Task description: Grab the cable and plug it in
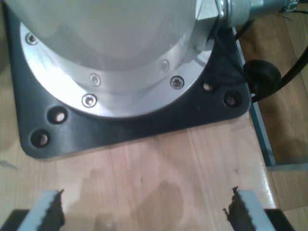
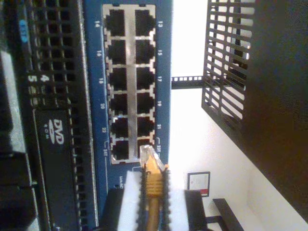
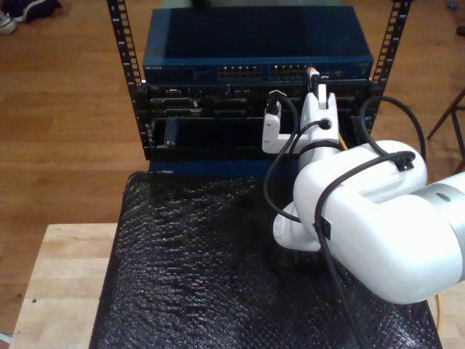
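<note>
My second gripper (image 2: 153,202) pinches thin yellow-orange network cable (image 2: 153,180) just behind small clear plastic plug (image 2: 148,155); light, limp, latch fragile. My first gripper (image 1: 144,211) agape, empty.

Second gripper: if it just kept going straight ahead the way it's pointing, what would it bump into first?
Probably the blue switch. My second gripper holds the cable with its clear plug leading, right at the bottom row of ports. The plug would likely meet a port there first, though depth is hard to judge.

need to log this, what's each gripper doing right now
My first gripper: open, nothing between its fingers, over the wooden table.
My second gripper: shut on the cable, plug at the switch ports.
</note>
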